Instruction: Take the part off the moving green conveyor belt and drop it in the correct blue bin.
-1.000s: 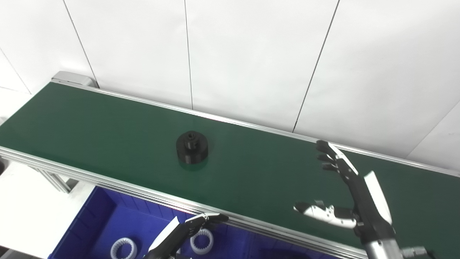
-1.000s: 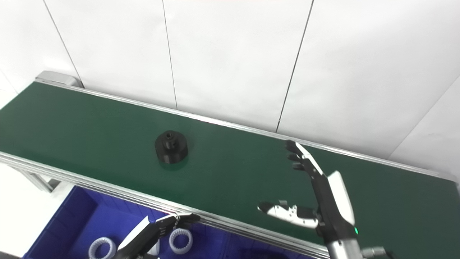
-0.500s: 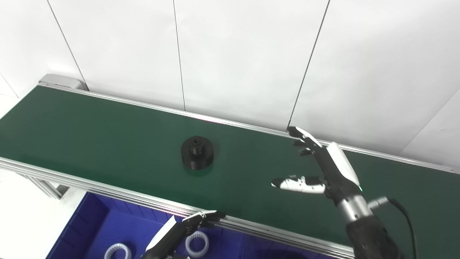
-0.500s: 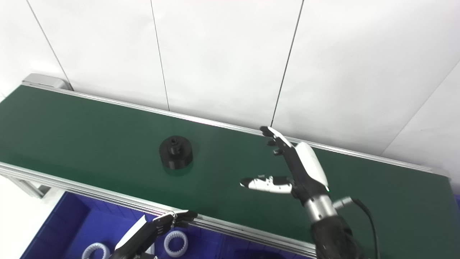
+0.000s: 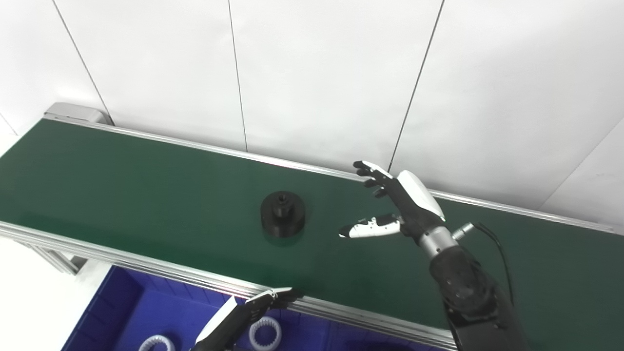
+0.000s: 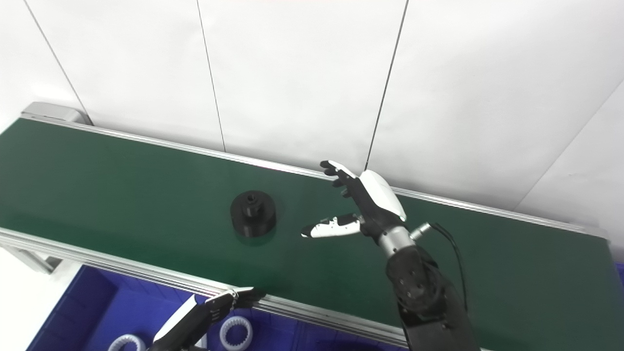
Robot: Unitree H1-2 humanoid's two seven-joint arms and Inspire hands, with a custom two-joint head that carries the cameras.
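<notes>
While the black round part (image 5: 282, 220) sits mid-belt on the green conveyor (image 5: 122, 185) in the left eye view, the right hand (image 5: 397, 207) hovers beside it, fingers spread, holding nothing. Seen from the right eye view, the left hand (image 6: 214, 309) hangs empty, fingers extended, over the blue bin (image 6: 78, 312) holding white rings (image 6: 235, 329).

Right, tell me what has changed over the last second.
The right hand reached out over the green belt toward the black part, open and not touching it. The part rode rightward. The left hand stayed low over the blue bin.
</notes>
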